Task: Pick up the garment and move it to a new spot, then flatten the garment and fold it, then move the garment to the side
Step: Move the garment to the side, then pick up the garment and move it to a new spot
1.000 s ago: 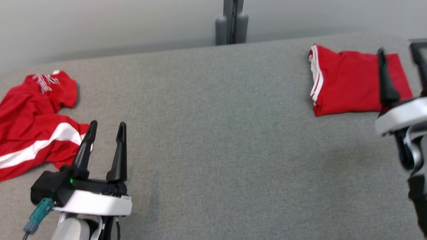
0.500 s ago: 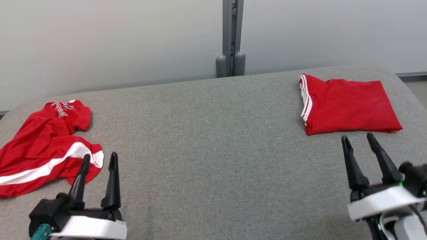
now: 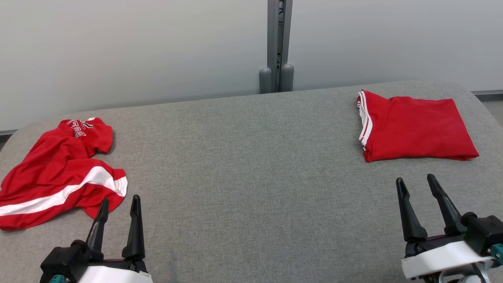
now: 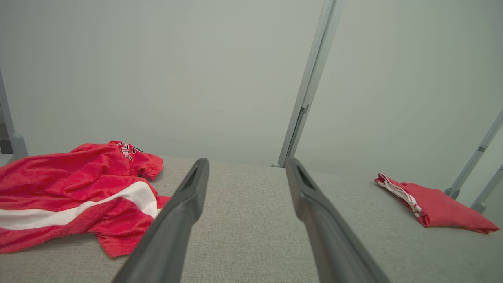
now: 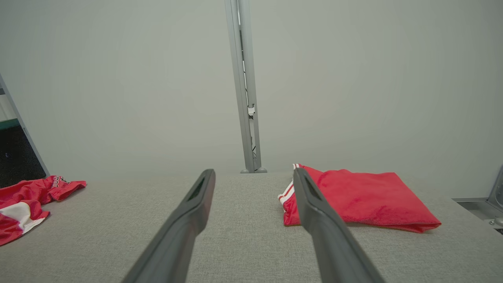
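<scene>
A crumpled red garment (image 3: pixel 59 173) with a white stripe and lettering lies at the left end of the grey table (image 3: pixel 243 169); it also shows in the left wrist view (image 4: pixel 74 196) and the right wrist view (image 5: pixel 23 202). A second red garment (image 3: pixel 414 129), folded into a neat rectangle, rests at the far right (image 4: pixel 436 206) (image 5: pixel 357 198). My left gripper (image 3: pixel 120 202) stands open near the front left, just right of the crumpled garment's edge. My right gripper (image 3: pixel 415 182) is open near the front right, short of the folded one. Both hold nothing.
A grey post (image 3: pixel 277 43) rises behind the table's far edge against a pale wall. The table's right end is rounded, with floor (image 3: pixel 493 104) beyond it. A broad stretch of bare grey fabric lies between the two garments.
The head view has tilted up and shifted. My right gripper has drawn back from over the folded garment to the front right. My left gripper sits lower and nearer the front edge.
</scene>
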You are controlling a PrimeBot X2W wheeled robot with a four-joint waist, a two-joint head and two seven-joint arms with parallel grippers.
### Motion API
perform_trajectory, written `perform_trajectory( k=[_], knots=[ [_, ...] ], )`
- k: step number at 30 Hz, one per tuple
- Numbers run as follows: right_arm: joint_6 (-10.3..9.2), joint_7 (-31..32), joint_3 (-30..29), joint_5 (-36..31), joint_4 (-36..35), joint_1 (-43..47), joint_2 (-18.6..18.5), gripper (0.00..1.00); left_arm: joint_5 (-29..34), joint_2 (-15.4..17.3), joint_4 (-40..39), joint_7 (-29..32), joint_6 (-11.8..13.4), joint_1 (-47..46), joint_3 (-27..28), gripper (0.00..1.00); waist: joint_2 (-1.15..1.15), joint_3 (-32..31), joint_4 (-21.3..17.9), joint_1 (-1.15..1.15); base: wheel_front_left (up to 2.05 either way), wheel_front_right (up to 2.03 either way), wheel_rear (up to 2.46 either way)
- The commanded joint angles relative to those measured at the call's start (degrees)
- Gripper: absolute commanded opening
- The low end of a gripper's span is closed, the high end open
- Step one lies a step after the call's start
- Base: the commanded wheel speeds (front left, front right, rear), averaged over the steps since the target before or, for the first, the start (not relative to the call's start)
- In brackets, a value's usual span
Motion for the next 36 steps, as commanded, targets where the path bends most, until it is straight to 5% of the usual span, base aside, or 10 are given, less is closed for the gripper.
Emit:
perform_trajectory(
  k=[1,14,29,36],
  knots=[
    [0.03,-0.26,-0.49,-0.44,-0.44,0.65,0.19,1.0,0.64,0.2,0.31,0.02,-0.17,-0.71,0.21,1.0,0.0,-0.07,0.17,0.0,0.0,0.0,0.0],
    [0.03,-0.27,1.1,0.02,-1.54,0.63,0.27,1.0,1.17,0.02,1.79,0.01,-0.56,-1.67,0.46,1.0,0.0,-0.04,2.14,0.0,0.0,0.0,0.0],
    [0.03,-0.27,5.35,2.51,-0.95,-0.2,0.06,1.0,0.92,0.62,3.92,0.05,0.26,-2.72,1.27,1.0,0.0,-0.16,17.39,0.0,0.0,0.0,0.0],
    [0.03,-0.28,6.52,2.86,-0.41,-0.62,-0.02,1.0,0.28,0.75,4.0,0.07,0.39,-2.71,1.23,1.0,0.0,-0.15,21.34,0.0,0.0,0.0,0.0]
  ],
)
